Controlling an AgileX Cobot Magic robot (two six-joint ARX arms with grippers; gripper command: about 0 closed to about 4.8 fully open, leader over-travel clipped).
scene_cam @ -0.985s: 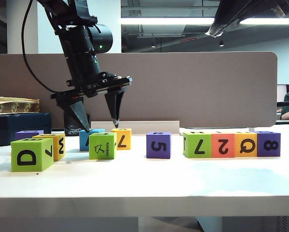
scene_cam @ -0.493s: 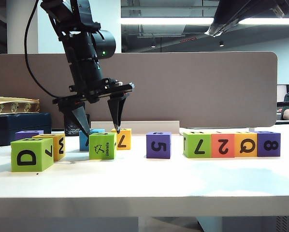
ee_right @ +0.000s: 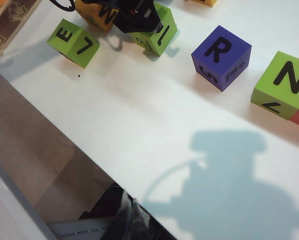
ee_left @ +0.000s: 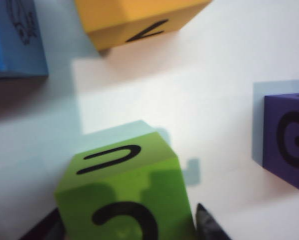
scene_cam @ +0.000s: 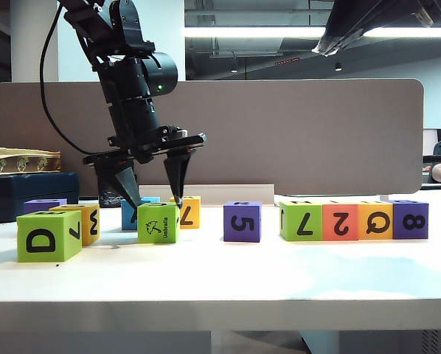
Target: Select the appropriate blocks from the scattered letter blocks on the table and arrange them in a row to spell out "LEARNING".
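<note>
White table spans the lower half of the exterior frame, its thick front edge nearest the camera. Far left: a green block lettered "D", touching a yellow-orange block just behind it, with a purple block partly hidden further back. Left of centre: a blue block, a green block captioned "Umbrella" and a yellow-orange block marked "7", set close together. Left gripper hangs from the upper left of the frame, pointing down, its two dark fingers spread and straddling the Umbrella block, one tip at each side (contact with the block's faces cannot be told; it stands on the table). In the left wrist picture the same green block fills the lower centre, with a dark fingertip at one bottom corner and another at the opposite one. Centre: a purple block marked "5", standing alone. Right: a row of four touching blocks, green, coral, yellow-orange "Q" and purple. Upper right of the exterior frame: the right arm, raised well above the table. Right gripper shows only as a dark blurred shape at the lower edge of its wrist picture; its fingers are pressed together. Behind everything runs a grey-brown partition panel.
</note>
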